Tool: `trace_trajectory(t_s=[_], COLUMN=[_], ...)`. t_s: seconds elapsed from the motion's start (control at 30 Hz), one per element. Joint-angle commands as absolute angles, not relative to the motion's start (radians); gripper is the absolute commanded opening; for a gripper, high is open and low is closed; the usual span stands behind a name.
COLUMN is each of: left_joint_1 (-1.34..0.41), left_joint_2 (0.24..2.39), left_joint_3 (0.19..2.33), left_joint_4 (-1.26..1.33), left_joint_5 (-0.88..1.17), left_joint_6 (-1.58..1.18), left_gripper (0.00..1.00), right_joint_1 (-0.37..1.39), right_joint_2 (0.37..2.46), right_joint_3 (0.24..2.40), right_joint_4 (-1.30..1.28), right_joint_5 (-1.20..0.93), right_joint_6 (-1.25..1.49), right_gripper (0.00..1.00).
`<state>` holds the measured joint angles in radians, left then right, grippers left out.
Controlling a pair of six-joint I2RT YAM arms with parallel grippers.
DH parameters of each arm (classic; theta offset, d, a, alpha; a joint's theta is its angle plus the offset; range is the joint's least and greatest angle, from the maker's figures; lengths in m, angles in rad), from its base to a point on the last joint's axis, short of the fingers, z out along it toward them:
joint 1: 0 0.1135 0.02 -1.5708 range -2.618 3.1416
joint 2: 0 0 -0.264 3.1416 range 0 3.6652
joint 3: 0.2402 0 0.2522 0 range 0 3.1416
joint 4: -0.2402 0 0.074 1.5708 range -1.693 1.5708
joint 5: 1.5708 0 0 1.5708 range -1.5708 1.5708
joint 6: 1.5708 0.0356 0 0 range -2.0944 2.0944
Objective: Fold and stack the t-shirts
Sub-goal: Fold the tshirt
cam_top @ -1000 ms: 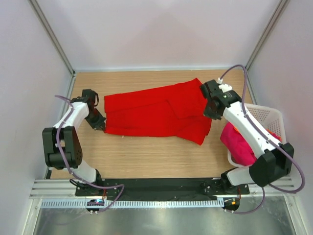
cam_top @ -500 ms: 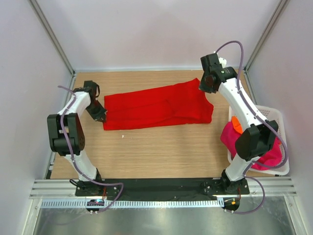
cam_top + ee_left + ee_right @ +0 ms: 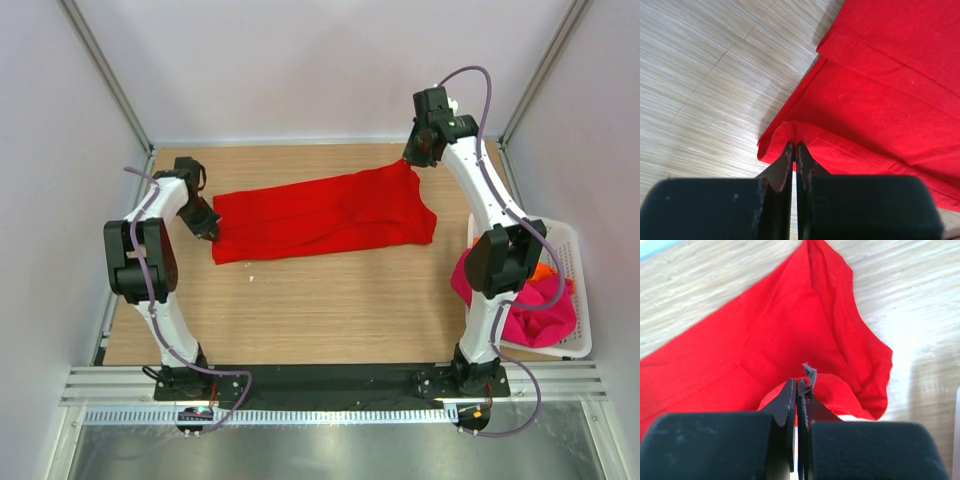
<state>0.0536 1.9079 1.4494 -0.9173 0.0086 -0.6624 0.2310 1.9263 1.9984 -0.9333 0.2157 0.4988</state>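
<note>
The red t-shirt point(image 3: 320, 215) is lying as a long folded band across the far half of the worktop point(image 3: 320, 320), stretched between both arms. The left pincer point(image 3: 794, 150) is pinching the shirt's left hem, close to the worktop's left edge. The right pincer point(image 3: 797, 387) is pinching its far right corner near the back edge. A broad strip of wood is showing between the shirt's near edge and the arm bases. The magenta-pink t-shirt point(image 3: 530, 310) and orange t-shirt point(image 3: 543, 271) are bunched in the white basket point(image 3: 575, 255) at the right edge. A small grey tab point(image 3: 810, 374) is sticking up by the right fingertips, too small to read
</note>
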Motion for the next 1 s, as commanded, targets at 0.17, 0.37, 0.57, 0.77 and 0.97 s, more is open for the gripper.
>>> trace_trajectory(t_s=[0.17, 0.37, 0.57, 0.77, 0.97], left_joint_1=[0.054, 0.055, 0.067, 0.078, 0.081], left_joint_2=[1.928, 1.919, 1.911, 1.931, 1.944], left_joint_3=[1.496, 1.506, 1.514, 1.516, 1.509], left_joint_4=[-0.931, -0.905, -0.887, -0.870, -0.847], left_joint_5=[0.008, 0.006, -0.018, 0.029, 0.049], left_joint_6=[-0.675, -0.690, -0.699, -0.709, -0.709], left_gripper=[0.00, 0.00, 0.00, 0.00, 0.00], right_joint_1=[0.201, 0.181, 0.170, 0.163, 0.156], right_joint_2=[2.014, 2.068, 2.105, 2.126, 2.146], right_joint_3=[2.146, 2.206, 2.221, 2.227, 2.224], right_joint_4=[-0.894, -0.882, -0.842, -0.799, -0.735], right_joint_5=[0.130, 0.118, 0.094, 0.087, 0.069], right_joint_6=[0.471, 0.483, 0.499, 0.509, 0.526], right_gripper=[0.01, 0.01, 0.01, 0.01, 0.01])
